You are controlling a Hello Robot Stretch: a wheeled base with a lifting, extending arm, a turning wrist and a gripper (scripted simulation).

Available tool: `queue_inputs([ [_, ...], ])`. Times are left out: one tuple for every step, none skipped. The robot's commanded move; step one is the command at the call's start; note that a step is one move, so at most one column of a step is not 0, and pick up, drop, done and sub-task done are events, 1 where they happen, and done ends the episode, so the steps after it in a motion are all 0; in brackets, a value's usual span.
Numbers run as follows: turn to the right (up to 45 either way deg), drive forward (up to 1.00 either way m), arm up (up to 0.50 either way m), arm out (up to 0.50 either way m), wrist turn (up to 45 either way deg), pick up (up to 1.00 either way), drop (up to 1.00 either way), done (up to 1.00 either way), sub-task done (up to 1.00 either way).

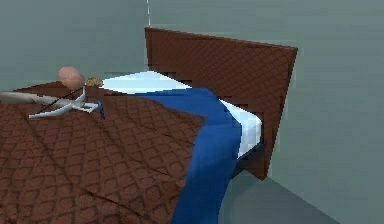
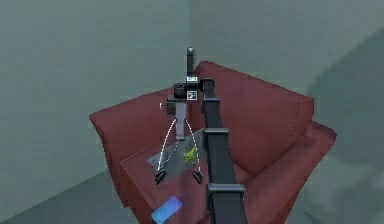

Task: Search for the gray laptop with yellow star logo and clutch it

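Laptop (image 2: 188,157): gray, yellow mark, on red armchair (image 2: 270,120) | claw (image 2: 178,178): cannot tell if holding

A bed (image 1: 90,150) is seen in the forward view from close by and somewhat above, with its headboard (image 1: 225,65) far on the right. An armchair (image 2: 270,130) is looked down on in the arm side view from nearby, past the arm (image 2: 218,150) rising from the bottom edge. Grey wall (image 1: 60,30) and floor (image 1: 300,205) are shown in both; a shared part cannot be told.
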Motion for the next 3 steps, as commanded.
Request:
queue_inputs([
  [0.0,0.0,0.0,0.0,45.0,0.0,0.0,0.0,0.0],
  [0.0,0.0,0.0,0.0,45.0,0.0,0.0,0.0,0.0],
  [0.0,0.0,0.0,0.0,45.0,0.0,0.0,0.0,0.0],
])
